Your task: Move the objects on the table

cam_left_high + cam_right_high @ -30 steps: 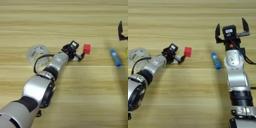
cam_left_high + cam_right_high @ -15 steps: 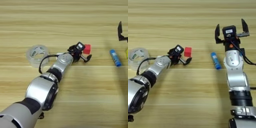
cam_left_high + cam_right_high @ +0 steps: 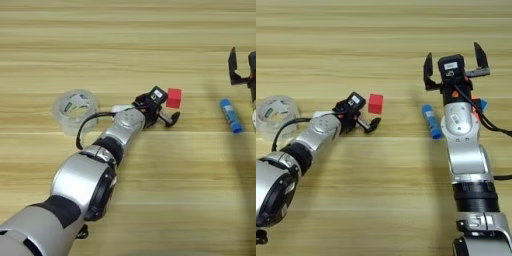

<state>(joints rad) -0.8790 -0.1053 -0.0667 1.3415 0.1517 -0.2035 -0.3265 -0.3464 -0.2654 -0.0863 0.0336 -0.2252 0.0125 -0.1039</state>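
A small red cube (image 3: pixel 375 103) lies mid-table. My left gripper (image 3: pixel 170 110) reaches in from the lower left and sits right against the cube's near side. It is open: one black finger (image 3: pixel 373 123) juts out just in front of the cube, and the other is hidden behind the gripper's block. A clear tape roll (image 3: pixel 75 107) stands to the left of that arm. A white bar (image 3: pixel 120 107) peeks out from behind the forearm. A blue tube (image 3: pixel 431 121) lies right of the cube. My right gripper (image 3: pixel 452 52) stands beyond the tube, wide open and holding nothing.
The light wood table (image 3: pixel 381 200) fills both views. My right arm (image 3: pixel 466 165) runs up the right side, with the blue tube close against its left. My left forearm (image 3: pixel 90 175) crosses the lower left corner.
My left gripper has slid right, up to the red cube, mostly in the first half second. The cube, tape roll and tube have stayed put; my right arm has shifted slightly left.
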